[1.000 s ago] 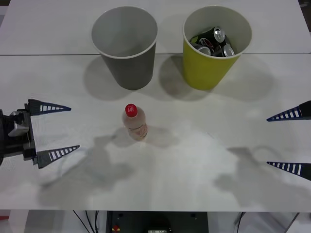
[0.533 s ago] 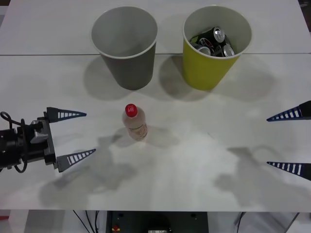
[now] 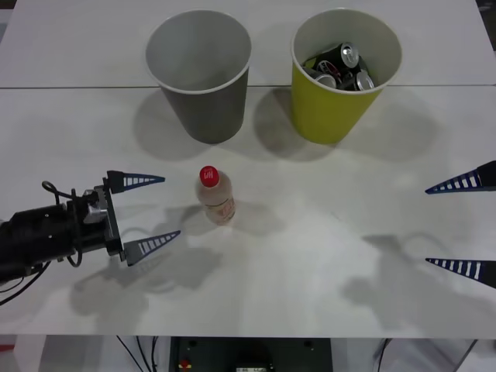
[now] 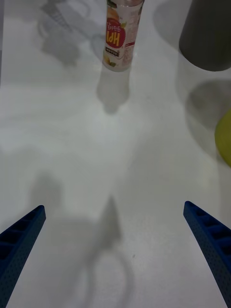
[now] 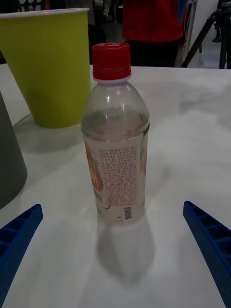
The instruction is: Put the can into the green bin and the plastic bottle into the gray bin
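Left gripper (image 3: 149,210), lower left of the front view: jaws wide, pointing at the plastic bottle (image 3: 215,196), which stands upright on the bench (image 3: 310,256) just beyond them, untouched. Right gripper (image 3: 463,225), right edge: jaws wide, well apart from it. Farther back: gray bin (image 3: 200,74), then green bin (image 3: 342,71) holding cans (image 3: 341,66).

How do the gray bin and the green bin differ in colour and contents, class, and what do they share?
Colour: the gray bin is dark gray outside, the green bin yellow-green.
Contents: nothing lies in the gray bin, while the green bin holds several cans.
Position: the gray bin stands nearer the plastic bottle.
Shared: both are upright, tapered, cup-shaped, with pale insides.
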Robot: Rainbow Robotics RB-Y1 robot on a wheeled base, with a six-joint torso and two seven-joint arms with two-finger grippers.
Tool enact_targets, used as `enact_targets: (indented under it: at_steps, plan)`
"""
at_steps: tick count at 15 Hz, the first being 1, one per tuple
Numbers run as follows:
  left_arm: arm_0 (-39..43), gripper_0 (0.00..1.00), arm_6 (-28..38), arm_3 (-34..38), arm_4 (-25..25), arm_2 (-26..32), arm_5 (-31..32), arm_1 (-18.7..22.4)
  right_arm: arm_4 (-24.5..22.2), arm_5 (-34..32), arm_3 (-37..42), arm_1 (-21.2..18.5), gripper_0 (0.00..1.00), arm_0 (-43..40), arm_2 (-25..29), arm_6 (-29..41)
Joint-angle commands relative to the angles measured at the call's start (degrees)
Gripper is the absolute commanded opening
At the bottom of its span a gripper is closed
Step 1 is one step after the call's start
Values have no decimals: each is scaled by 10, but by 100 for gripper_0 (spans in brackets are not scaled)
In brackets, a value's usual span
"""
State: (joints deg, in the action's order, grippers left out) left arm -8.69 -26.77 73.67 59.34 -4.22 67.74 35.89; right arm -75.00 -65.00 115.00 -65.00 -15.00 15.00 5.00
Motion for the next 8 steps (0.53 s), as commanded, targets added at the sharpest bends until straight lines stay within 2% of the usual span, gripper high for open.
enact_targets:
  at_steps: [1,6,8]
  plan:
    - [-4,100,-4,-1,9,0,-2,-21,0,0,0,0,100,0,0,0]
    - [-17,100,1,-4,38,1,-11,-56,0,0,0,0,100,0,0,0]
    - [-29,100,-4,-26,40,0,-10,-72,0,0,0,0,100,0,0,0]
